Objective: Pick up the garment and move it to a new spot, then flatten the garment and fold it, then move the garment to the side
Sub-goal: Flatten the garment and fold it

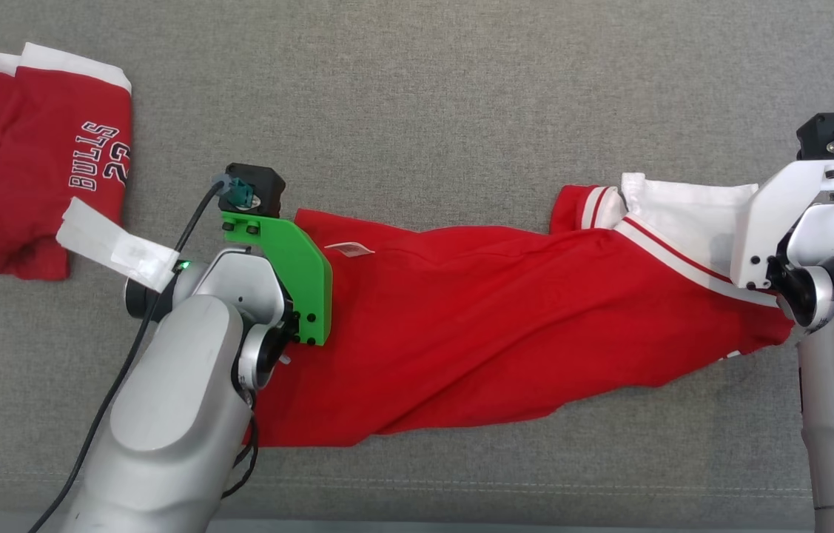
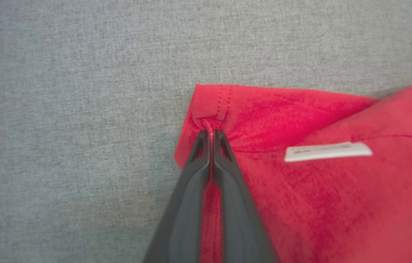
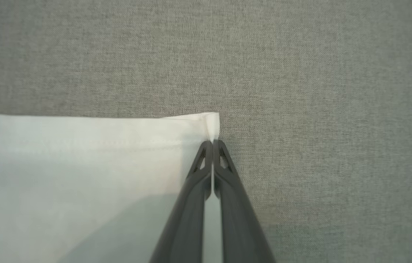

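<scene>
Red shirt [image 1: 491, 326] stretched 9-to-3 o'clock on grey fabric [image 1: 417, 89]. Left gripper [image 2: 211, 134] pinches red hem corner; right gripper [image 3: 213, 142] pinches white corner. Head view: fingers hidden under wrists. Bulls garment [image 1: 32, 155], 10 o'clock, cut off.

Silver arms [image 1: 165, 400]; green bracket [image 1: 291, 266] behind my left pincer [image 2: 211, 133], white bracket [image 1: 779, 215] behind my right pincer [image 3: 212, 142], black cable [image 1: 120, 370] alongside.
</scene>
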Controlling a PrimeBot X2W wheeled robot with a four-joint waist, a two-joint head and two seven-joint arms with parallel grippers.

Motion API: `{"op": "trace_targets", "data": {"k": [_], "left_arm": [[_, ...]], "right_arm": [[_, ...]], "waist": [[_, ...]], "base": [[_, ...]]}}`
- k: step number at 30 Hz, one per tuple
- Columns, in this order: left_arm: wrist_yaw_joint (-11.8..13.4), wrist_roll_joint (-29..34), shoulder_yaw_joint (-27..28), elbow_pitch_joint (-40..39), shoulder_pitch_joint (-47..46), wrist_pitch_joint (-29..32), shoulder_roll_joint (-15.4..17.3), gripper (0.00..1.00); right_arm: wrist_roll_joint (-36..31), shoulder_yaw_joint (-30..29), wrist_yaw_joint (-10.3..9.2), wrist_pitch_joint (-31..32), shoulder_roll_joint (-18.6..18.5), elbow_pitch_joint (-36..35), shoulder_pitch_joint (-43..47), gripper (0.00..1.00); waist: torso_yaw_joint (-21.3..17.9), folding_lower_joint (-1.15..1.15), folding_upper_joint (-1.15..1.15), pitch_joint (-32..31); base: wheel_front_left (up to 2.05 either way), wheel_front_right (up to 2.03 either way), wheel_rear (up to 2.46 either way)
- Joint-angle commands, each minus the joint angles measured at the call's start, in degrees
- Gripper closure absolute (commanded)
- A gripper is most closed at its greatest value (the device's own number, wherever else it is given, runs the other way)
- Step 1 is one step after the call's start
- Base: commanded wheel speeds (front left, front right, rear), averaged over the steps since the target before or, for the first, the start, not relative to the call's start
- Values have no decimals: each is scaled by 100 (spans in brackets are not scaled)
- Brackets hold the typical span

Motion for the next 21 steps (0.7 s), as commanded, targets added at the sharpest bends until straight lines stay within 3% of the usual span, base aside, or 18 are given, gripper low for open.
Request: {"op": "trace_targets", "data": {"k": [1, 15, 21], "left_arm": [[52, 7, 40, 15, -111, -72, 37, 100], [278, 55, 423, -37, -751, -1211, -6, 100], [595, 264, 673, -29, -1280, -1746, 135, 100]], "right_arm": [[-26, 7, -5, -79, -35, 1, 8, 100], [163, 81, -6, -1387, 56, 30, -739, 100], [454, 329, -5, -2212, 210, 362, -1450, 100]], "waist": [[-3, 0, 0, -15], [-163, 0, 0, -158], [-368, 0, 0, -23]], "base": [[0, 0, 0], [0, 0, 0], [0, 0, 0]]}}
